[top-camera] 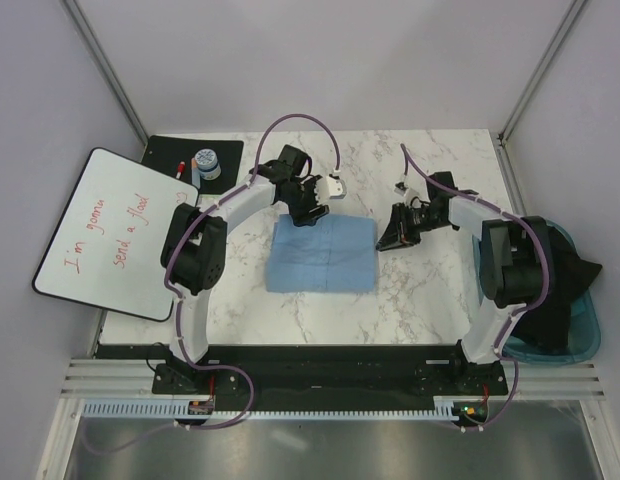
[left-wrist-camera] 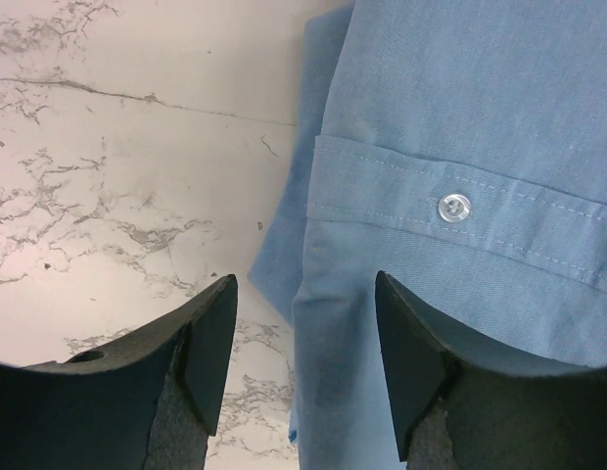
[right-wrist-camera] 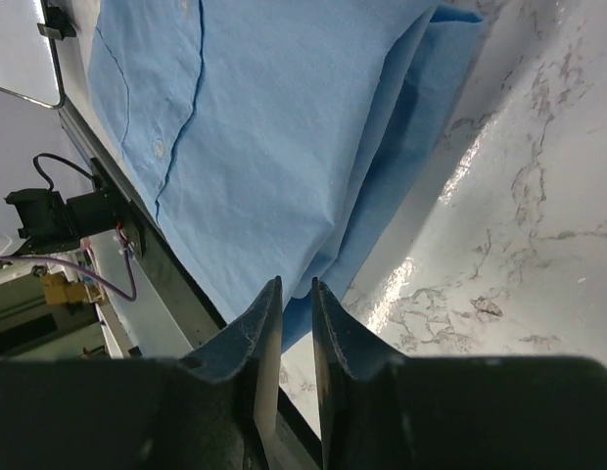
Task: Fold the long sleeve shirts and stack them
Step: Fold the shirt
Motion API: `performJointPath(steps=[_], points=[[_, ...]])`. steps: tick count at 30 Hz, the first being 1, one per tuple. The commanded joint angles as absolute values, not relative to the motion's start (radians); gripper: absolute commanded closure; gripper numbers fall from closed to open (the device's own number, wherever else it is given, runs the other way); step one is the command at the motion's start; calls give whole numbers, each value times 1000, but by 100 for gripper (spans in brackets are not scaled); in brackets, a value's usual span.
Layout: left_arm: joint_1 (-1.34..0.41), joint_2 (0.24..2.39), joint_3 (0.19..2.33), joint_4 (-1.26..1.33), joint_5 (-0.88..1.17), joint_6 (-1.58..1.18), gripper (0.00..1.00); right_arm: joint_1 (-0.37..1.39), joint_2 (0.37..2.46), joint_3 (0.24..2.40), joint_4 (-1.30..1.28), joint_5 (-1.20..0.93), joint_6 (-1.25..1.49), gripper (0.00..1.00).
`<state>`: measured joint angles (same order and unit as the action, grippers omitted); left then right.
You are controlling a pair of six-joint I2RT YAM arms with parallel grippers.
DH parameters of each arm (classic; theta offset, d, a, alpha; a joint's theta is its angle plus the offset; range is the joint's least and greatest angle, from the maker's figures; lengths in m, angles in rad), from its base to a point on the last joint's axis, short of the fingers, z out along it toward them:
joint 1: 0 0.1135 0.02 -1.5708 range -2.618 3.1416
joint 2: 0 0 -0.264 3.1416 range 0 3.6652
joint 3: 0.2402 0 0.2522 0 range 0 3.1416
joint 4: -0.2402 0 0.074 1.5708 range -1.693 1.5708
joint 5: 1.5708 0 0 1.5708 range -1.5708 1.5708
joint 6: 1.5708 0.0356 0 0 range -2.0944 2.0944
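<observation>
One light-blue long sleeve shirt [top-camera: 323,257] lies folded into a rectangle in the middle of the marble table [top-camera: 430,300]. My left gripper [top-camera: 308,212] hovers at its far edge. In the left wrist view it [left-wrist-camera: 303,362] is open, its jaws straddling the shirt's folded edge [left-wrist-camera: 460,117], with nothing held. The front placket with a clear button [left-wrist-camera: 454,207] lies just ahead. My right gripper [top-camera: 390,238] sits low beside the shirt's right edge. Its jaws [right-wrist-camera: 296,286] stand only a narrow gap apart, with nothing between them. The layered cloth [right-wrist-camera: 274,127] lies just beyond the tips.
A whiteboard [top-camera: 110,230] with red writing leans at the left. At the back left, a black mat [top-camera: 195,160] carries a small round container [top-camera: 205,165] and a red marker [top-camera: 180,167]. A teal bin [top-camera: 582,330] sits off the table's right side.
</observation>
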<state>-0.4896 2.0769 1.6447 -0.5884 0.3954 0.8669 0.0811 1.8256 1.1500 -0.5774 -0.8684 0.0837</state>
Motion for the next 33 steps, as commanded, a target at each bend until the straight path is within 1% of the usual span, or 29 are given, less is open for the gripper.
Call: performJointPath(steps=[1, 5, 13, 18, 22, 28, 33], points=[[-483, 2057, 1681, -594, 426, 834, 35, 86, 1850, 1121, -508, -925, 112, 75], [-483, 2060, 1683, -598, 420, 836, 35, 86, 1850, 1089, -489, -940, 118, 76], [-483, 2066, 1683, -600, 416, 836, 35, 97, 1907, 1094, -462, -954, 141, 76], [-483, 2071, 1693, -604, 411, 834, 35, 115, 1924, 1094, -419, -957, 167, 74], [-483, 2068, 1687, -607, 416, 836, 35, 115, 1948, 1091, -394, -965, 183, 75], [-483, 2071, 1695, -611, 411, 834, 35, 115, 1905, 1057, -408, -957, 164, 76], [-483, 2071, 1694, -617, 408, 841, 35, 112, 1861, 1037, -489, -919, 92, 76]])
